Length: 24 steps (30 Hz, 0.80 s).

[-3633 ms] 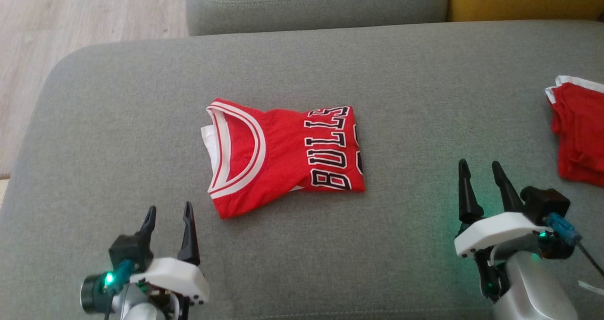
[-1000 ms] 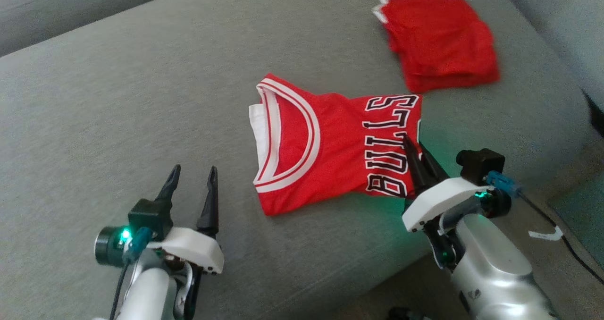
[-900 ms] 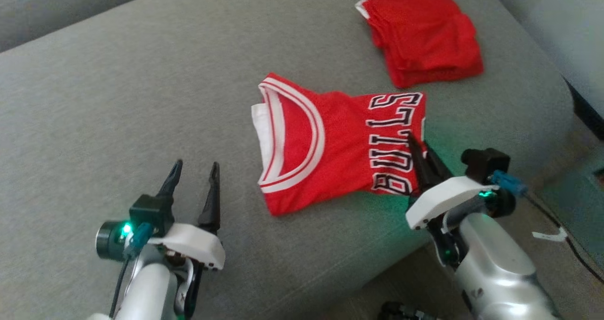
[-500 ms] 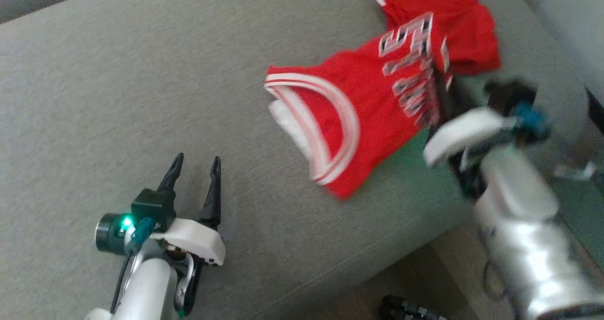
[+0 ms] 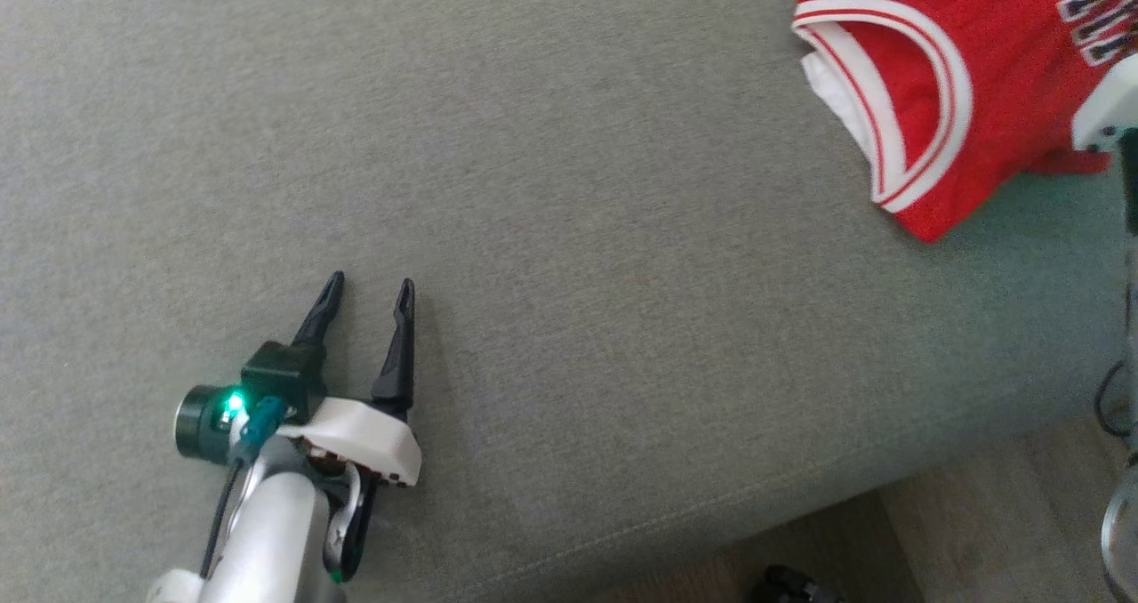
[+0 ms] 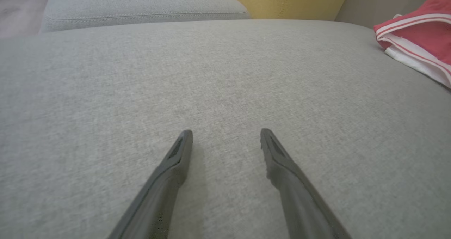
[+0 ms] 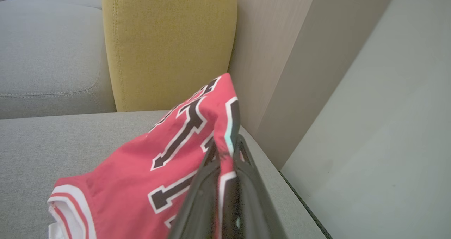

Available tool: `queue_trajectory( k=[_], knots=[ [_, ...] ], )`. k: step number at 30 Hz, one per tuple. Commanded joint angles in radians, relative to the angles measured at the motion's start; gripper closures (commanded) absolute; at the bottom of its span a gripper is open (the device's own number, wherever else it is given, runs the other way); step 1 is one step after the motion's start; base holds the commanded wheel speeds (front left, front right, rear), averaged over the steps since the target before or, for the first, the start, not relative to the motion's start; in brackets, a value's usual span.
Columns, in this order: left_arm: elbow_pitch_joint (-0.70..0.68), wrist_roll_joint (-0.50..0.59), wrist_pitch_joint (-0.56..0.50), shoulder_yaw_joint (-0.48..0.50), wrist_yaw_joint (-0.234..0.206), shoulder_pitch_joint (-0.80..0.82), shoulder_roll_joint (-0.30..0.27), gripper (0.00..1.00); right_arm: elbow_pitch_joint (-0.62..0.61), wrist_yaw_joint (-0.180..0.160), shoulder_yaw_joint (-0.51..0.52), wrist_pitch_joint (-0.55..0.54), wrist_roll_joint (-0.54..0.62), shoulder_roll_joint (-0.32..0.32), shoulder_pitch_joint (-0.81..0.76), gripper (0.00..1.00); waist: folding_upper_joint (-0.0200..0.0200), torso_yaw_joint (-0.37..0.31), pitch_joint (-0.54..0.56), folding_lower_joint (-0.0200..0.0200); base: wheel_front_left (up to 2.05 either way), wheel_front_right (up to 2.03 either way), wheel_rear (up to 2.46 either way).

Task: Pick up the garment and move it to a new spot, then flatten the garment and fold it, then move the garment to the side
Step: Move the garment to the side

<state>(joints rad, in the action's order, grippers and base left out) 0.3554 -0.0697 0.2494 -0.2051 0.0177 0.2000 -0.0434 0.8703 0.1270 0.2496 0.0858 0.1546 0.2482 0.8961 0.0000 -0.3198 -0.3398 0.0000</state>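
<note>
Jersey (image 5: 925, 78), red with white trim and black lettering, is lying folded at the far right of the sofa (image 5: 569, 185) seat in the head view, with its collar end pointing to the robot's left. Its lettered end is running out of that view at the upper right. Right gripper (image 7: 225, 149) is pinching the lettered edge. In the right wrist view both fingers are pressing together on a fold of the fabric, which is standing up above the fingertips and draping down and away toward the collar. In the left wrist view the collar end is resting on the seat at the right edge. Left gripper (image 5: 370, 280) is sitting low over bare seat fabric, well apart from the jersey, fingers spread wide and holding nothing. Whether its tips are touching the seat cannot be told. A green light is glowing beside its wrist camera. Yellow cushion (image 7: 169, 45) is standing upright behind the jersey in the right wrist view, next to a grey back cushion. Floor (image 5: 996, 532) is showing past the seat's front edge at the lower right of the head view.
</note>
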Motion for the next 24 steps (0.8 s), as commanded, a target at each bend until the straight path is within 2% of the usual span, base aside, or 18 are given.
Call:
queue_trajectory(
  k=[1,3,4,5,14,19,24],
  knots=[
    [-0.036,0.011,0.012,0.037,0.000,0.029,-0.008,0.00,-0.034,0.004,0.015,0.000,0.020,0.016,0.043,1.00,0.0000,0.018,-0.011,0.0000,0.00,0.00,0.00],
    [-0.038,0.010,0.012,0.043,-0.002,0.027,-0.008,0.00,-0.040,0.004,0.045,0.004,0.057,0.019,0.046,1.00,0.0000,0.022,-0.012,0.0000,0.00,0.00,0.00],
    [-0.039,0.010,0.012,0.045,-0.001,0.026,-0.008,0.00,-0.043,0.004,0.061,0.004,0.074,0.017,0.046,0.59,0.0000,0.022,-0.012,0.0000,0.00,0.00,0.00],
    [-0.040,0.011,0.012,0.046,-0.001,0.025,-0.008,0.00,-0.043,0.004,0.078,0.001,0.090,0.013,0.044,0.00,0.0000,0.022,-0.012,0.0000,0.00,0.00,0.00],
    [-0.038,0.012,0.012,0.059,-0.009,0.023,-0.007,0.00,-0.088,0.004,0.162,0.078,0.185,-0.052,0.003,0.00,0.0000,0.029,0.017,0.0000,0.00,0.00,0.00],
    [-0.040,0.005,0.012,0.085,-0.033,0.008,-0.007,0.00,-0.103,0.004,0.116,0.143,0.156,-0.132,-0.032,0.00,0.0000,0.056,0.051,0.0000,0.00,0.00,0.00],
    [-0.045,0.000,0.012,0.106,-0.054,-0.002,-0.007,0.00,-0.125,0.004,0.055,0.163,0.112,-0.172,-0.079,0.00,0.0000,0.088,0.073,0.0000,0.00,0.00,0.00]
  ],
)
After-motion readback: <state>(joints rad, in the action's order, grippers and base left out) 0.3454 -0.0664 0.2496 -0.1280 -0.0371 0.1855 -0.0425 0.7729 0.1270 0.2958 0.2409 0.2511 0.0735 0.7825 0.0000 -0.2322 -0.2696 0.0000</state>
